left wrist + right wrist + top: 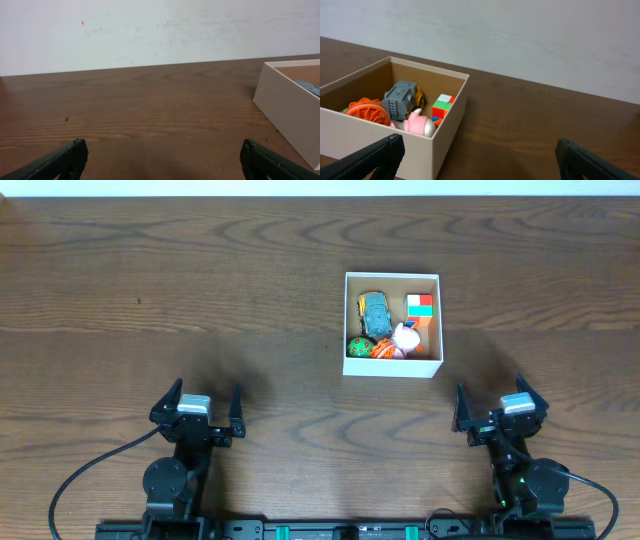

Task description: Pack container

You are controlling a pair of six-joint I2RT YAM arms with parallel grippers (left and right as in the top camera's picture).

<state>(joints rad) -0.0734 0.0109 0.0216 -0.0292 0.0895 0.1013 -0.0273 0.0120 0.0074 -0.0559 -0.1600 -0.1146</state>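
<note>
The container (392, 367), a square white box with a tan inside, sits right of centre on the table. It holds a grey toy car (375, 313), a colour cube (420, 304), a pink and white toy (405, 337), an orange ball (383, 348) and a green ball (358, 347). The right wrist view shows the container (447, 130) with the car (400, 97), cube (441, 107) and orange ball (367, 111). Its wall shows at the right edge of the left wrist view (287, 107). My left gripper (205, 418) (160, 160) and right gripper (497, 416) (477, 160) are open and empty near the front edge.
The wooden table (150, 300) spreads to the left and behind the container. A pale wall (150, 30) stands behind the table's far edge.
</note>
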